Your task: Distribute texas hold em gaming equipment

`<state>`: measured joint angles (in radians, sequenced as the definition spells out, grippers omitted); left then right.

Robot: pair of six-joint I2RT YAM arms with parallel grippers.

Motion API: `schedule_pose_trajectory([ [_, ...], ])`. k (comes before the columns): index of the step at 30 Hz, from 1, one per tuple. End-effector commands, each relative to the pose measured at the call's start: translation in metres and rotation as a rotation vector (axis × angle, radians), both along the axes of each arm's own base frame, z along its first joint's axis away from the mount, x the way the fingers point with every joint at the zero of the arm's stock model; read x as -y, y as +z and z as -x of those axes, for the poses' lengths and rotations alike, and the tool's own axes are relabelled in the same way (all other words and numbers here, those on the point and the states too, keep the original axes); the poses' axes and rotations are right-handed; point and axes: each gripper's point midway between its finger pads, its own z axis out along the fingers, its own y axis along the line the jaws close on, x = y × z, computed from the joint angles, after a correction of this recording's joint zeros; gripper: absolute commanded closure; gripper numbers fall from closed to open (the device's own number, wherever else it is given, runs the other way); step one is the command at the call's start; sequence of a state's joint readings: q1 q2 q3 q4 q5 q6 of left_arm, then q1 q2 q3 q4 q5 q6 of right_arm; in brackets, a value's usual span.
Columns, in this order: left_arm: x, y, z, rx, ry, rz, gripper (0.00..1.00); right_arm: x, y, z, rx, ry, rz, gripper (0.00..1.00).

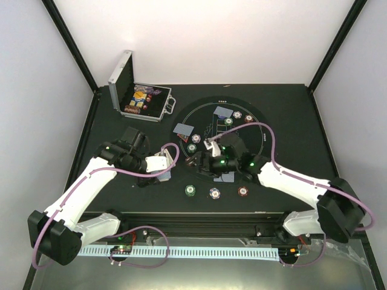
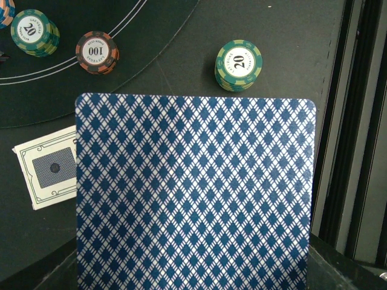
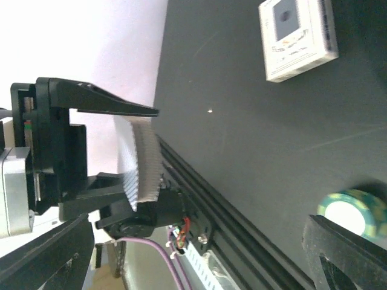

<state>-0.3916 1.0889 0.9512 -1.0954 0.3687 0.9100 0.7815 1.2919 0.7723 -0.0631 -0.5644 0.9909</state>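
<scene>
Left arm (image 1: 78,193): the jaws are clamped on the deck of blue-backed cards (image 2: 193,193), at the near-left edge of the round mat (image 1: 202,112); the deck looks clear of the tabletop (image 1: 290,103), and its back fills the left wrist view.

Right arm (image 1: 290,178): the jaws are wide apart with nothing in them; they face the deck's free end from the right, close to it; we cannot tell if they touch.

Laid out so far:
- two cards (image 1: 183,128) (image 1: 224,111) lie on the far-left part of the mat, with small chip stacks near them
- a green stack (image 1: 191,191), a blue-white stack (image 1: 214,193) and a dark red stack (image 1: 243,191) sit in a row near of the mat
- a white-bordered card (image 2: 51,166) box lies flat just beside the deck

We read the step in hand as the right arm drawing one card off the deck to deal it to a seat. To do it well:
- we leave the left jaws tight and the deck steady; any wobble fans the stack
- we bring the right jaws square onto the free end and pinch only the outermost card, shallow, on its corner or short edge
- we slide the card off along its own plane, not lift it away, so the neighbours stay put
- we check for a double before moving off
- we route the carry above the green stack and set the card flat at an unfilled seat, apart from the chips

Main risks, as we judge them, are grabbing several cards at once or nudging the white-bordered card box.
</scene>
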Motion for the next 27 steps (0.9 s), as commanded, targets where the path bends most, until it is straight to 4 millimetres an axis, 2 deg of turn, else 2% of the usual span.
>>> schedule_pose_trajectory([
  [1, 0.006, 0.013, -0.005, 0.018, -0.012, 0.038, 0.98, -0.037, 0.023, 0.001, 0.007, 0.025, -0.101, 0.03],
  [8, 0.008, 0.015, -0.004, 0.025, -0.018, 0.050, 0.98, -0.080, 0.017, 0.009, -0.027, 0.091, -0.124, 0.07],
  [15, 0.007, 0.019, -0.005, 0.036, -0.024, 0.049, 0.98, -0.111, 0.004, 0.013, -0.061, 0.152, -0.127, 0.12],
  [21, 0.007, 0.021, -0.003, 0.040, -0.025, 0.050, 0.98, -0.123, -0.016, 0.016, -0.112, 0.184, -0.132, 0.18],
  [27, 0.006, 0.022, -0.003, 0.043, -0.025, 0.049, 0.98, -0.121, -0.033, 0.010, -0.134, 0.162, -0.112, 0.24],
])
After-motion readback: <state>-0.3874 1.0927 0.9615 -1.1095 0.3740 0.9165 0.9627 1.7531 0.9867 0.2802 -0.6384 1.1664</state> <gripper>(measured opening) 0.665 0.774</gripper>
